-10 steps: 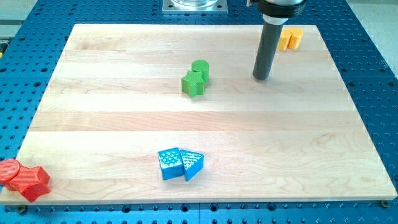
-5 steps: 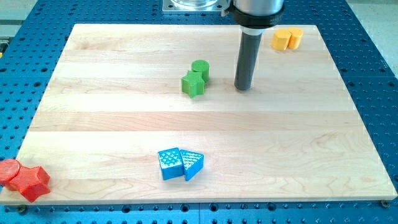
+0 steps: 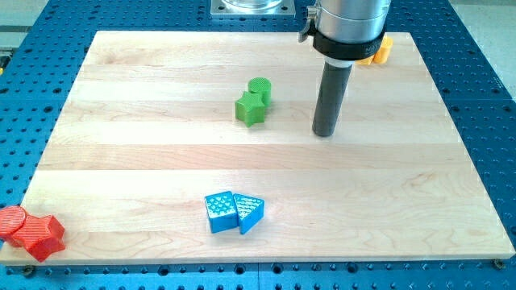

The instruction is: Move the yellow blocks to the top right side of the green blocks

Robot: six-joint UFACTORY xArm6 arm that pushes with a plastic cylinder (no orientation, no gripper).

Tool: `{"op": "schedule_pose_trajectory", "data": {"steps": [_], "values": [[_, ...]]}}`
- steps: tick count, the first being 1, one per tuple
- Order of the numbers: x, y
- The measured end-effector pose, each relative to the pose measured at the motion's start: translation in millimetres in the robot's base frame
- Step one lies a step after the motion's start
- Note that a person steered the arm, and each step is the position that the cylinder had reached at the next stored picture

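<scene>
The dark rod's tip [image 3: 324,133] rests on the wooden board [image 3: 161,153], right of the green star block [image 3: 250,108] & green cylinder [image 3: 260,89], touching nothing. No gripper, holds nothing. Yellow blocks [image 3: 379,51] sit near the top right corner, partly hidden.

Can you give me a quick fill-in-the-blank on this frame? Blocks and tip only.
1. My tip rests on the board to the view's ____ of the green blocks.
2. The yellow blocks sit near the board's top-____ corner, partly hidden by the arm.
3. The two ____ blocks lie touching near the view's bottom.
4. The red blocks sit at the board's bottom-____ corner.

Missing words: right; right; blue; left
</scene>
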State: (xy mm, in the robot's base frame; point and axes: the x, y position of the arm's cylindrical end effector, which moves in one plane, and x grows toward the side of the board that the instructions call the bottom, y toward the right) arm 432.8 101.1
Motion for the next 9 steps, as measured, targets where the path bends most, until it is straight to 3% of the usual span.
{"op": "schedule_pose_trajectory", "data": {"steps": [6,7,8,9], "values": [[0,-7],[-1,21],[-1,90],[-28,123]]}}
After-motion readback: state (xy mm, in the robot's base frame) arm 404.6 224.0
